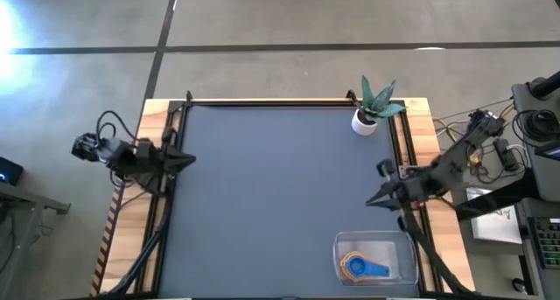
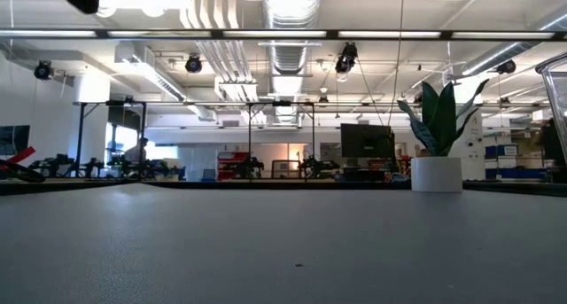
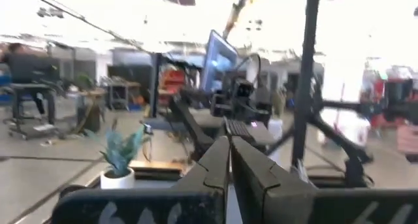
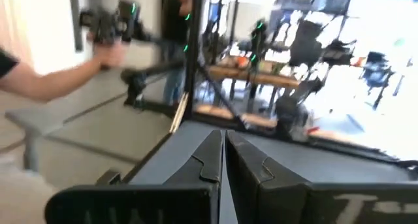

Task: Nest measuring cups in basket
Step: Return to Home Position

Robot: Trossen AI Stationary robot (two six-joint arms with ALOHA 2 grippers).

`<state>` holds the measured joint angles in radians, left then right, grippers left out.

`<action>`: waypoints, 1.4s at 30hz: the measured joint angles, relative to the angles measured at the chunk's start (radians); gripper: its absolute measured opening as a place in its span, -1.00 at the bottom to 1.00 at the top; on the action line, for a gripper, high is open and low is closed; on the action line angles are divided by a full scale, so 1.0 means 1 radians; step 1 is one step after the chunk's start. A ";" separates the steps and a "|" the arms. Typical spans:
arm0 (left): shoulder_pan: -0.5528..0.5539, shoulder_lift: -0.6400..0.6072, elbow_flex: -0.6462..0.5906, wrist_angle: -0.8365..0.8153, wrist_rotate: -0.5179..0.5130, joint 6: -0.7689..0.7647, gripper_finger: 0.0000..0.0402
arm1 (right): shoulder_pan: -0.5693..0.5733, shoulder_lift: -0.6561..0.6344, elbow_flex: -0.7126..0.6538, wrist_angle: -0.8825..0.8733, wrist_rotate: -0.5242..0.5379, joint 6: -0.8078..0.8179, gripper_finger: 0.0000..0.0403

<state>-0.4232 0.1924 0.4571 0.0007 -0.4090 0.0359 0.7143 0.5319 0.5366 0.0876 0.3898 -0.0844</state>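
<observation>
The clear basket (image 1: 402, 244) stands at the table's near right, resting flat on the dark mat. Inside it lie the measuring cups (image 1: 363, 267), a blue one with orange and yellow showing, stacked into each other. My left gripper (image 1: 189, 160) is shut and hovers at the table's left edge, pointing toward the right. My right gripper (image 1: 371, 200) is shut too and hovers at the right edge, above and beyond the basket's far side, pointing left. Neither holds anything; each wrist view shows its fingers (image 3: 228, 160) (image 4: 222, 152) pressed together.
A small white pot with a green plant (image 1: 371, 109) stands at the far right corner, also in the low view (image 2: 437, 153). A black frame (image 1: 262, 101) borders the mat. A person's arm (image 4: 46, 77) shows beyond the table in the right wrist view.
</observation>
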 joint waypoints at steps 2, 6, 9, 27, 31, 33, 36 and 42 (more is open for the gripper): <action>0.000 -0.088 -0.053 0.014 -0.021 0.016 -1.00 | 0.000 -0.071 -0.019 0.000 0.033 -0.035 -0.96; 0.001 -0.194 -0.136 0.081 -0.121 0.032 -1.00 | 0.000 -0.225 -0.054 -0.058 0.162 -0.089 -0.96; 0.001 -0.171 -0.163 0.123 -0.152 0.045 -1.00 | 0.000 -0.339 -0.091 -0.089 0.159 -0.087 -0.96; 0.008 -0.192 -0.415 0.307 -0.156 0.029 -1.00 | -0.005 -0.532 -0.379 -0.016 0.081 -0.038 -0.96; 0.008 -0.189 -0.446 0.289 -0.155 -0.047 -1.00 | -0.006 -0.523 -0.434 0.032 0.041 0.006 -0.96; 0.008 -0.186 -0.447 0.287 -0.152 -0.076 -1.00 | -0.006 -0.525 -0.459 0.037 0.022 0.021 -0.96; 0.008 -0.186 -0.447 0.272 -0.110 -0.079 -1.00 | -0.006 -0.526 -0.510 0.100 -0.014 0.045 -0.96; 0.008 -0.188 -0.447 0.232 -0.049 -0.075 -1.00 | -0.006 -0.517 -0.524 0.132 -0.162 0.087 -0.96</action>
<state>-0.4152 0.0044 0.0097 0.2323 -0.4582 -0.0392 0.7078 0.0151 0.0128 0.2194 0.2276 0.0023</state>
